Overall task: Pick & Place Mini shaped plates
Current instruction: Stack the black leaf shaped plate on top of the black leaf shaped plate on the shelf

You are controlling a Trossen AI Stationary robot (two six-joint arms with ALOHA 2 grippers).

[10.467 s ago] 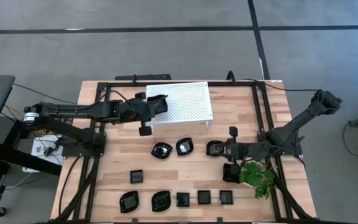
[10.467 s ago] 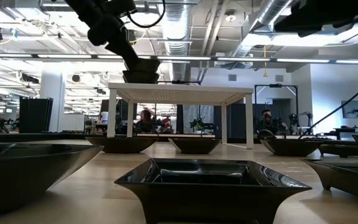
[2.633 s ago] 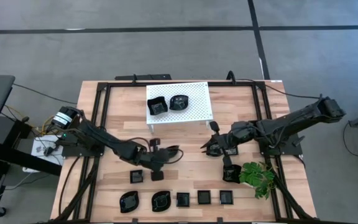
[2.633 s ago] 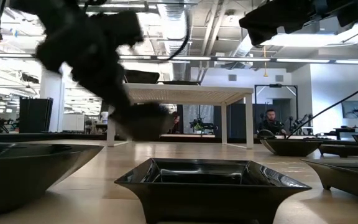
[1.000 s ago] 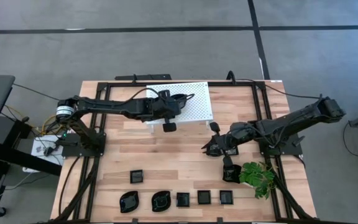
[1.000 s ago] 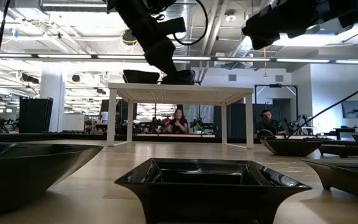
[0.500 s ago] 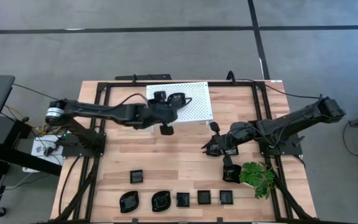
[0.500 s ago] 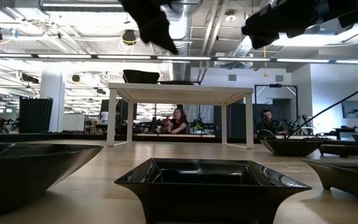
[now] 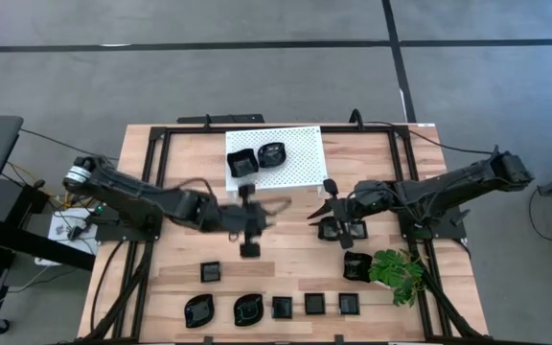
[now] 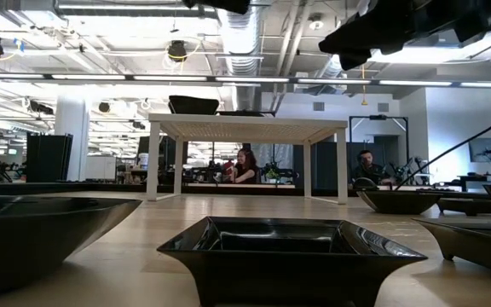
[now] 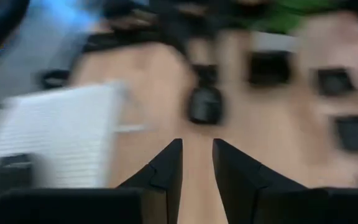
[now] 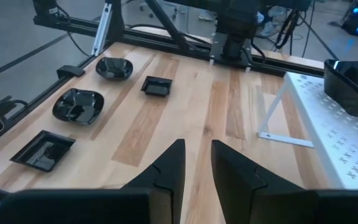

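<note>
Mini shaped plates lie in two groups in the high view: two sit on the white rack (image 9: 274, 156), a squarish one (image 9: 242, 164) and a rounder one (image 9: 271, 153) side by side, and the others are spread over the tabletop (image 9: 286, 268). A small square plate (image 9: 211, 273) lies alone; along the near edge runs a row of a rounded plate (image 9: 198, 310), a wavy one (image 9: 248, 309) and three little squares (image 9: 314, 305). Another plate (image 9: 356, 266) sits next to the green plant (image 9: 397, 270). The left gripper (image 9: 274, 210) is blurred, in front of the rack over bare wood; I cannot tell its state here. The right gripper (image 9: 315, 213) hangs at mid-tabletop, facing the left one, fingers spread.

Low view: a square plate (image 10: 290, 253) fills the foreground, a bigger one (image 10: 41, 230) beside it, and the rack (image 10: 250, 130) stands behind with a plate (image 10: 193, 104) on top. People sit in the room beyond.

Left wrist view, heavily blurred: the left gripper (image 11: 197, 158) shows its two fingers apart with nothing between them, and a dark plate (image 11: 205, 104) lies ahead.

Right wrist view: the right gripper (image 12: 197, 158) is released and empty above bare wood. Four plates lie towards the far rail, one of them a wavy plate (image 12: 78, 104). A plate (image 12: 355, 76) rests on the rack.
</note>
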